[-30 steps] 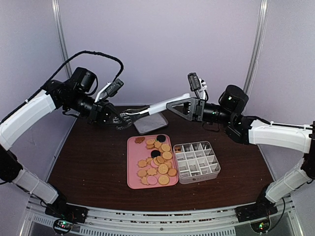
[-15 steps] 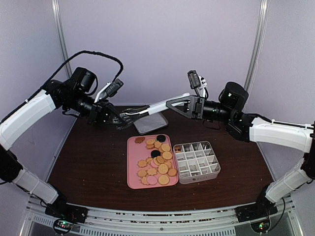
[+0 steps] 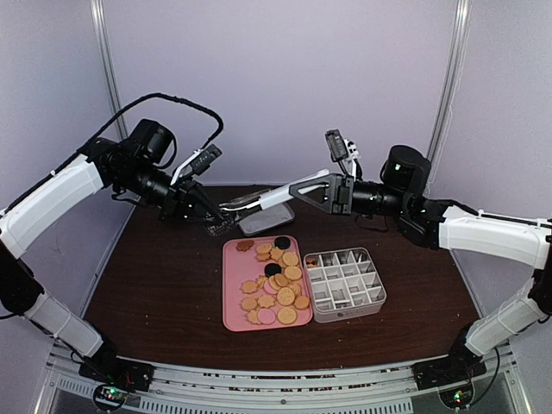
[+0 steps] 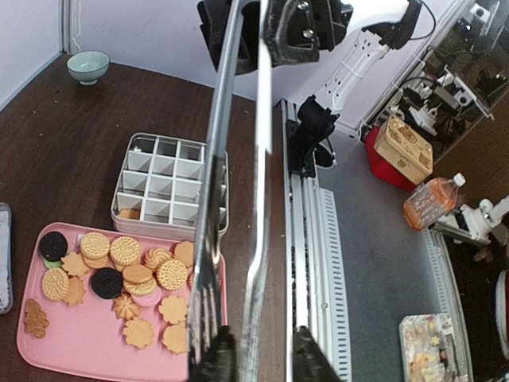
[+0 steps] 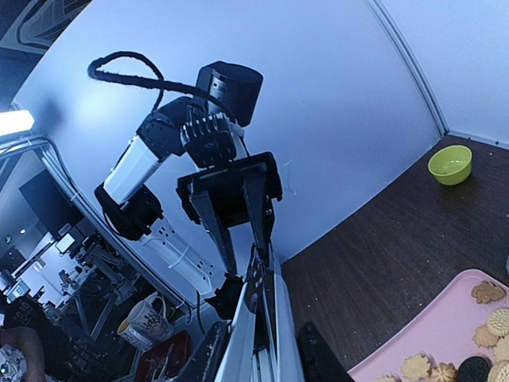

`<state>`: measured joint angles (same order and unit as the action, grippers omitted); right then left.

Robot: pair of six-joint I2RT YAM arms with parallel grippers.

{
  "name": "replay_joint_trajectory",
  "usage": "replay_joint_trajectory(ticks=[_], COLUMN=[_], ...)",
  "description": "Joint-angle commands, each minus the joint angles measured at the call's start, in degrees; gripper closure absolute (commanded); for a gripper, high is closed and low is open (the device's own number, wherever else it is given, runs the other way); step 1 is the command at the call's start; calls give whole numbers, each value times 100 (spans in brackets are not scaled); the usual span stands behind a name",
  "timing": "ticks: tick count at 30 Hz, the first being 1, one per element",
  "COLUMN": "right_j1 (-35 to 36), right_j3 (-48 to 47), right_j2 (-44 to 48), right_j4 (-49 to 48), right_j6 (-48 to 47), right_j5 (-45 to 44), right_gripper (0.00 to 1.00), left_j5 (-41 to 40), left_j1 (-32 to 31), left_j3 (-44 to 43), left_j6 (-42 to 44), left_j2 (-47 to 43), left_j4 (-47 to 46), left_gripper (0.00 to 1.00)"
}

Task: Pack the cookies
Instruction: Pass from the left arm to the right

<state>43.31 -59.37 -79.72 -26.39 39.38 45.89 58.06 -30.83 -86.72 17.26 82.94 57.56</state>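
Observation:
The cookies lie on a pink tray; they are round golden ones, brown flower shapes and a few black and pink ones. They also show in the left wrist view. One cookie sits in a corner cell of the divided box. Metal tongs hang in the air between both grippers behind the tray. My right gripper is shut on their handle end. My left gripper is open around their tip end, with one finger apart from the tongs.
A clear lid lies behind the tray under the tongs. A pale green bowl stands at a far table corner, and a green bowl shows in the right wrist view. The back wall is close behind both grippers.
My left gripper has shifted right and a little lower at the tongs' tip. My right gripper has edged left with the tongs. The tongs now slope lower at the left end.

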Motion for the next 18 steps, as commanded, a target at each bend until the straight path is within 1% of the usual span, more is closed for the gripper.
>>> replay_joint_trajectory(ticks=[1,2,3,8,13,18], right_j1=[67,79,81,182,455,807], right_j3=[-13,-6,-2,-100,-324,-468], right_j2=[313,347,382,484,455,397], right_j4=[495,631,738,1576,2663,3292], right_j6=[-478,-551,-631,-1179,-1915,-2352], right_j5=[-430,-498,-573,-1011,-1755,-2673], right_gripper=[74,74,74,75,75,75], left_j5=[-533,-675,-825,-1700,-2382,-3085], left_j1=[41,46,57,210,801,1472], left_j3=[-241,-251,-248,-132,198,642], left_j6=[254,303,331,366,422,557], left_j2=[-25,-56,-83,-276,-481,-577], left_j4=[75,94,97,97,97,83], left_gripper=[63,52,44,20,14,13])
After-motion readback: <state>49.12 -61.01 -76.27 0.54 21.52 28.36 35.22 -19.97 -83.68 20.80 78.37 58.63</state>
